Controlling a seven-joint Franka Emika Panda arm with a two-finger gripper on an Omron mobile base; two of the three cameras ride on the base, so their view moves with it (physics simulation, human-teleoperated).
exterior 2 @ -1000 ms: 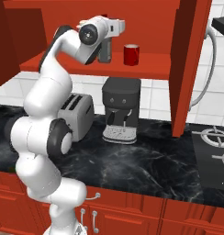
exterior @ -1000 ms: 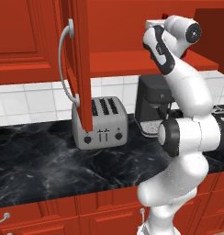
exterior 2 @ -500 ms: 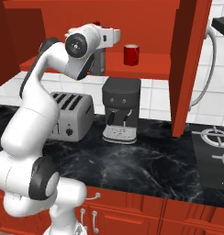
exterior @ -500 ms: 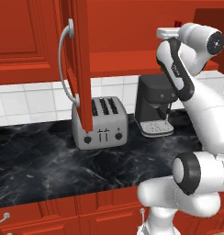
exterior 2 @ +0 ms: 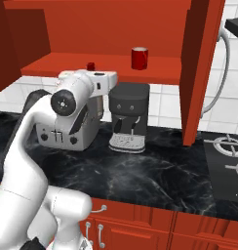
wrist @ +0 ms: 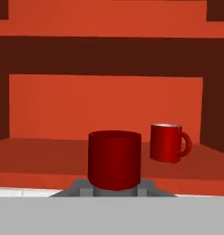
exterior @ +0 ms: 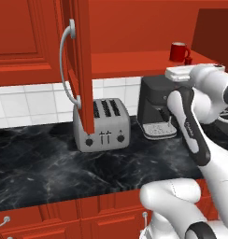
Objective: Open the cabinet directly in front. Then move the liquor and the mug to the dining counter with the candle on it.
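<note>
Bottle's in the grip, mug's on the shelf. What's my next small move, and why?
Probably draw the held liquor straight back a little before turning away: its red cap sits just outside the cabinet shelf edge, open doors flank the arm, and the mug stands nearby.

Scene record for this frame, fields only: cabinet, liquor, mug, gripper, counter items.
cabinet: both doors open, red shelf exposed
liquor: off the shelf, in the gripper, red cap up, in front of the cabinet
mug: upright on the cabinet shelf, apart from the liquor
gripper: shut on the liquor, level with the shelf edge
wall counter: toaster beside coffee machine, below the shelf
</note>
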